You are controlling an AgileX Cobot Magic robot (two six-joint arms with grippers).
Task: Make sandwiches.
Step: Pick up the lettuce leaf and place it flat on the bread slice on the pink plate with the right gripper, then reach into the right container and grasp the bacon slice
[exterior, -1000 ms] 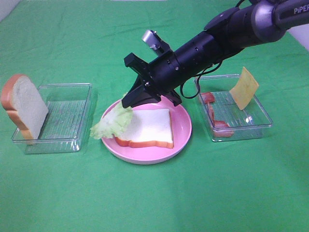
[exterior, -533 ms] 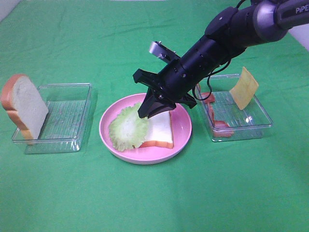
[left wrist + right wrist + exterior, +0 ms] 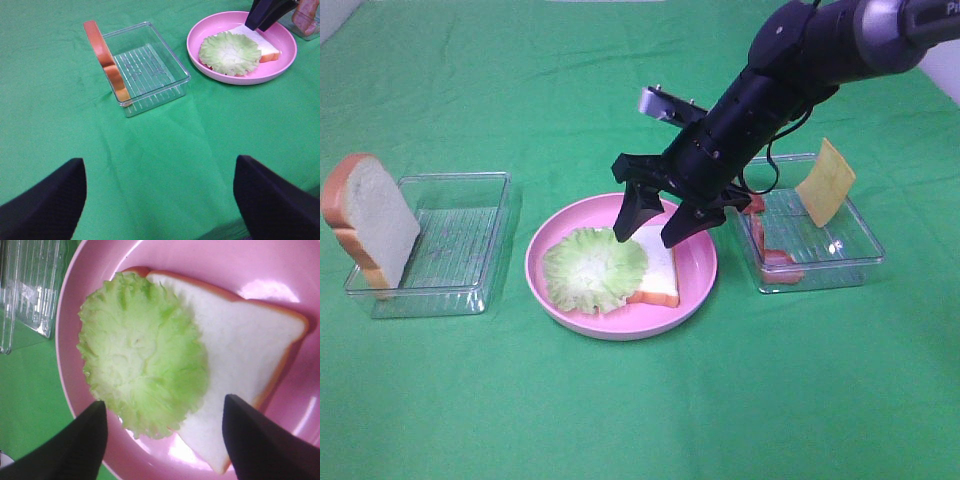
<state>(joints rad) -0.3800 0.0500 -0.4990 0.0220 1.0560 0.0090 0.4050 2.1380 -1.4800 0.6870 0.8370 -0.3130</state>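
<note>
A white bread slice with orange-brown crust lies on the pink plate. A pale green lettuce leaf lies flat over its left part and the plate. My right gripper is open and empty, just above the slice's far edge. In the right wrist view the lettuce and the bread fill the frame between the fingers. A second bread slice leans on the left clear box. Bacon strips and a cheese square sit in the right box. My left gripper is open over bare cloth.
The green cloth covers the table. The left clear box is empty apart from the leaning slice; it shows in the left wrist view. The right clear box stands right of the plate.
My right gripper laid the lettuce onto the bread and plate, let it go, opened and moved down a little to the right. The left arm has not moved.
</note>
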